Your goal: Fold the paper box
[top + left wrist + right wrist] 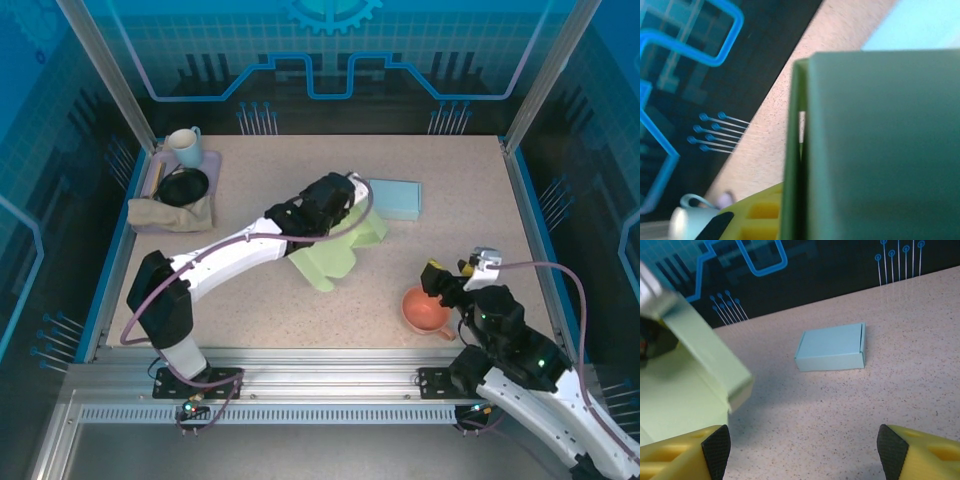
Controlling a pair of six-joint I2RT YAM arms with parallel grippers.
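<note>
Subject: the green paper box (335, 255), held up in the air by the left gripper over the middle of the worktop (480, 230), just in front of a finished light blue box (395, 198) that is lying flat and closed.

Progress: the green box is only partly formed. In the top view its sheet is showing raised, curving panels and an open body, with no lid closed. In the right wrist view one wall (690, 355) is standing up at a fold above a flat panel. I am judging the task as roughly midway, with the walls to be squared and the closing flaps to be tucked.

Left end effector (352, 200): I am reaching across the worktop with the left arm stretched out, wrist over the far edge of the green box. The jaws are closed down tight, and I am reading this as a pinch on a thin panel of the box. In the left wrist view the green card (880, 150) is pressing close to the lens beside one yellow finger (757, 217).

Right end effector (452, 272): I am holding the right arm folded back at the near right, beside an orange bowl (425, 310) and well apart from the green box. Its jaws are standing wide with nothing between them (800, 450), facing the light blue box (832, 347).
</note>
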